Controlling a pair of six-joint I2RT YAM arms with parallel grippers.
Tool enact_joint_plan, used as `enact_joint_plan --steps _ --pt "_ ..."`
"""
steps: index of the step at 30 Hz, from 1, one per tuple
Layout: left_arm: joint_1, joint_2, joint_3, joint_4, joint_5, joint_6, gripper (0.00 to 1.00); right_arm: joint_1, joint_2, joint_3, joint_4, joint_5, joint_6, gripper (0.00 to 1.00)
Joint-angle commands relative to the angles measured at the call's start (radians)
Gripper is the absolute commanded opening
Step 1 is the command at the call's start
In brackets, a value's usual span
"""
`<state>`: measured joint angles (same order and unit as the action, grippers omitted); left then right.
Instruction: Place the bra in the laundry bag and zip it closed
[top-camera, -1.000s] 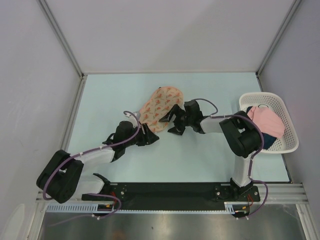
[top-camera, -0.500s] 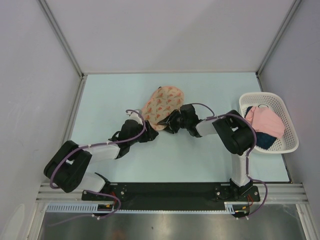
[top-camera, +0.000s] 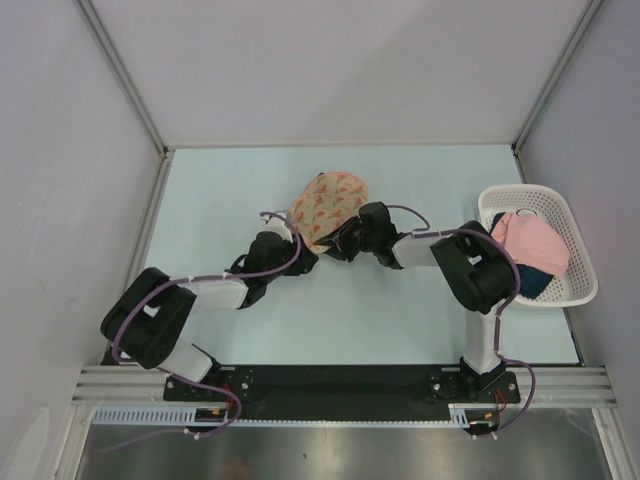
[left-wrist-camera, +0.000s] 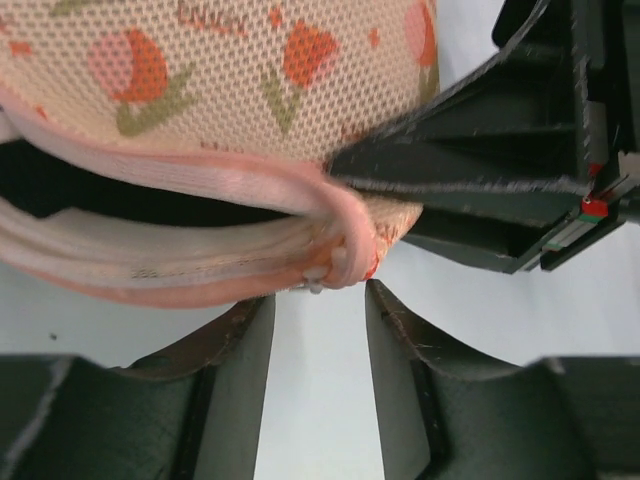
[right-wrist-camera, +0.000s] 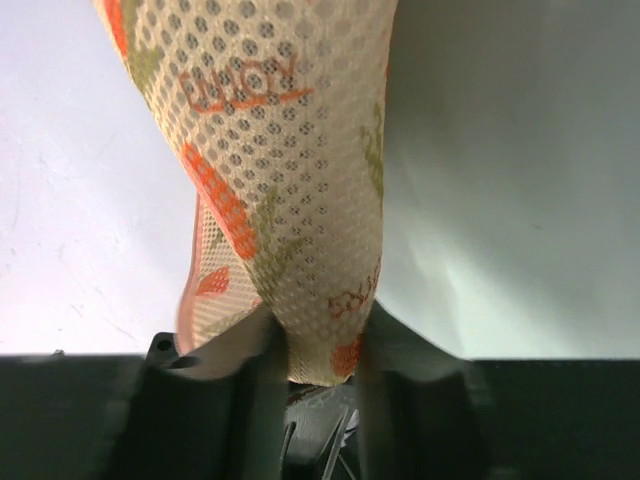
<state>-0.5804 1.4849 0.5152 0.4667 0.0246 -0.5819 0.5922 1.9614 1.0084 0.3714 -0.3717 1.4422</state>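
Note:
The peach laundry bag with its orange pattern lies on the table's middle. My right gripper is shut on its near end, and mesh fabric fills the space between the jaws. My left gripper sits just left of it, open. The left gripper holds only bare table between its fingers. The small zip pull hangs right at their tips on the pink rim. The rim gapes as a dark slit. The bra is hidden.
A white lattice basket stands at the right edge, holding a pink cloth and a dark blue cloth. In the left wrist view, the right gripper's black body crowds the upper right.
The right gripper has moved left and closed on the bag's near end. The left arm has pushed forward to the bag's rim, and its jaws have narrowed.

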Motion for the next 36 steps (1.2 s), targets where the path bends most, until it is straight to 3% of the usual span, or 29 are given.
enact_joint_plan --steps 1,9,12,18,21,28,29,30,36 --pt "-0.006 0.031 0.052 0.085 -0.015 0.042 0.44 0.008 -0.044 0.029 0.001 0.002 0.043 0.29" --pt "-0.006 0.074 0.08 0.115 -0.02 0.039 0.36 0.012 -0.044 0.021 0.015 -0.009 0.061 0.27" --pt "-0.006 0.077 0.091 0.115 -0.023 0.047 0.28 0.012 -0.048 0.013 0.015 -0.007 0.06 0.27" --pt "-0.001 0.037 0.091 0.052 -0.092 0.04 0.0 0.009 -0.052 0.002 0.021 -0.015 0.05 0.18" --pt "0.016 0.005 0.059 0.035 -0.11 0.004 0.0 0.004 -0.056 -0.013 0.012 -0.009 0.032 0.17" --pt "0.125 -0.106 -0.038 0.007 -0.009 -0.053 0.0 -0.04 -0.068 -0.011 -0.066 -0.018 -0.121 0.0" --pt "0.157 -0.113 -0.027 -0.084 -0.006 -0.077 0.0 -0.045 -0.07 -0.007 -0.089 -0.022 -0.153 0.0" --pt "0.174 -0.121 -0.052 -0.07 0.061 -0.079 0.0 -0.057 -0.068 0.005 -0.115 -0.024 -0.222 0.0" --pt "0.2 -0.182 -0.107 -0.114 0.125 -0.091 0.0 -0.092 -0.045 0.124 -0.337 -0.042 -0.491 0.0"
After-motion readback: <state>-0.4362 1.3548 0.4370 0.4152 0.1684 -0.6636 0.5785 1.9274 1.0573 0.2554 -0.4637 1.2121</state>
